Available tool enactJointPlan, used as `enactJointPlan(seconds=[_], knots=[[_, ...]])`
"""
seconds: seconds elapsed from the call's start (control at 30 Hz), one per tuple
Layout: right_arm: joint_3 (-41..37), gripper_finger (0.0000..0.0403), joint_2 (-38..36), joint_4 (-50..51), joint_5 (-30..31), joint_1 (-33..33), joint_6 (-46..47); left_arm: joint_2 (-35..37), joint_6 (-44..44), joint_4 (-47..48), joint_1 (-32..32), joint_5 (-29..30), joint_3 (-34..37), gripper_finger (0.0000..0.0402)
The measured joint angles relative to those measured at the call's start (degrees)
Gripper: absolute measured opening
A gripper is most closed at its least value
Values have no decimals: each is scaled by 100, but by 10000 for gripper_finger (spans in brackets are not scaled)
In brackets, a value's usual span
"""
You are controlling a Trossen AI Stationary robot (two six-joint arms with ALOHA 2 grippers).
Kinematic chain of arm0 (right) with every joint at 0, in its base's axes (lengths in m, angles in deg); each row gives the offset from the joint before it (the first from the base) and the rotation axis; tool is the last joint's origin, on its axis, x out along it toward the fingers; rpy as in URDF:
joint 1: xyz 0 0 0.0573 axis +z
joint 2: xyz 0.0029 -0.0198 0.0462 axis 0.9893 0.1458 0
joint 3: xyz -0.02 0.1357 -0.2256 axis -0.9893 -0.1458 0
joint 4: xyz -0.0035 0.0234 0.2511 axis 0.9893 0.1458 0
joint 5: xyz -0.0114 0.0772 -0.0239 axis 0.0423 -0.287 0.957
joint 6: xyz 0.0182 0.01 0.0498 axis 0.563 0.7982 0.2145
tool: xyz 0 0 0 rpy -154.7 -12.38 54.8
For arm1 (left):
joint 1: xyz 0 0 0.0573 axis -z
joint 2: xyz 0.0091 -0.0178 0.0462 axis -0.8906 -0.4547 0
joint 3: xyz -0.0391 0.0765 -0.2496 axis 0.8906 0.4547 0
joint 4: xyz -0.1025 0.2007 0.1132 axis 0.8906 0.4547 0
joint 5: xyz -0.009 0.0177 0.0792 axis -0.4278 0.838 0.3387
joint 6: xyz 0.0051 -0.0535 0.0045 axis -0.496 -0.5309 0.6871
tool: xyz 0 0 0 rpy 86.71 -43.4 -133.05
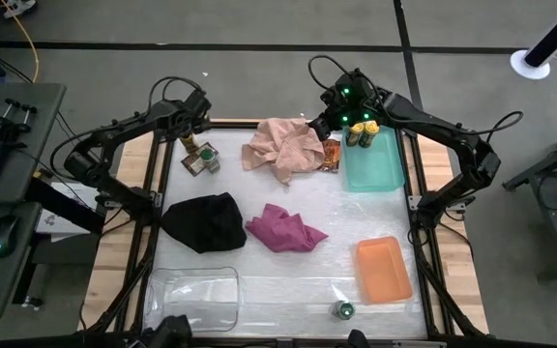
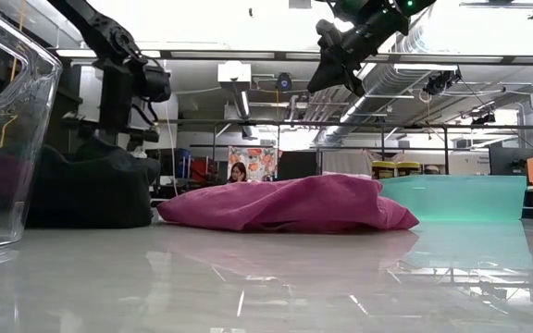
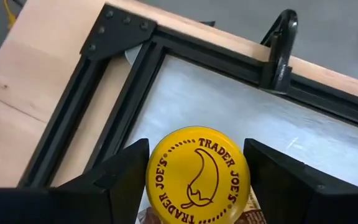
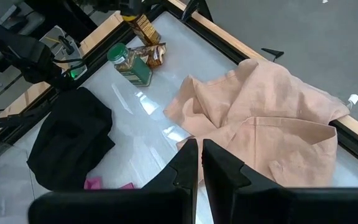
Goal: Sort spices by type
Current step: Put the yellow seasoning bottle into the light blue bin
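Teal tray (image 1: pixel 375 172) at the far right of the surface (image 1: pixel 298 271): two yellow-lidded jars (image 1: pixel 361 130) at its far end, an orange-brown foil packet (image 1: pixel 332 155) just beside its left wall. Orange tray (image 1: pixel 384 270) and clear tray (image 1: pixel 196 298) bare inside. Green-lidded jar (image 1: pixel 342 309) alone near the front edge; another green-lidded jar (image 4: pixel 128 62) with packets at the far left. Left end effector (image 3: pixel 196 186) spread around a yellow lid (image 3: pixel 197 174) printed "Trader Joe's". Right end effector (image 4: pixel 200 165) pressed together, raised over the pink cloth (image 4: pixel 272 124).
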Motion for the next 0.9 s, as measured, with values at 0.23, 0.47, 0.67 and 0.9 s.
enactJointPlan(seconds=[0.23,0.47,0.67,0.9], knots=[[0,16,0,-2,39,-2,0,0,-199,6,111,-53,104,245],[0,16,0,-7,70,0,0,-2,-196,46,174,-249,106,245],[0,16,0,-8,204,-2,2,-9,29,80,337,-401,115,237],[-1,16,-13,-44,205,-12,8,-3,259,63,438,-318,115,197]])
